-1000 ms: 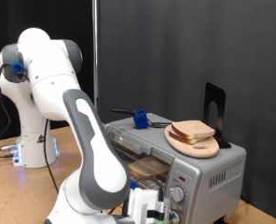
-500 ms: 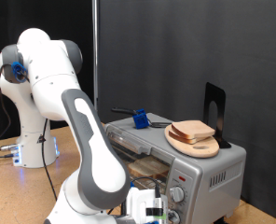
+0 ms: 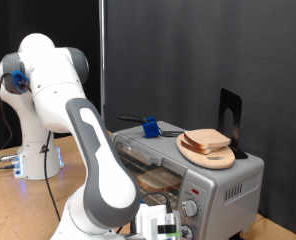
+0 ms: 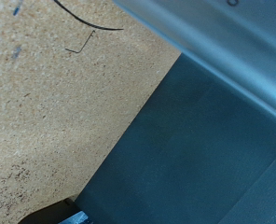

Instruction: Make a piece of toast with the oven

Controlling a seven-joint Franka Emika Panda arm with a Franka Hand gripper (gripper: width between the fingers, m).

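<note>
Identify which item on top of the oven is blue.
The small cup-like object on the exterior view's left of the oven top; the round board under the piece of toast is tan, the upright stand black. The hand is low, before the oven door.

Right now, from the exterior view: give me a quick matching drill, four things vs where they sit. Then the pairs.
Things:
1. toast
2. round board
3. blue object
4. claw

Places:
A. on the oven top, towards the exterior view's left
B. low at the exterior view's bottom, by the oven's front knobs
C. lying on the round board
D. flat on the oven top, under the bread

Pairs: 1-C, 2-D, 3-A, 4-B
</note>
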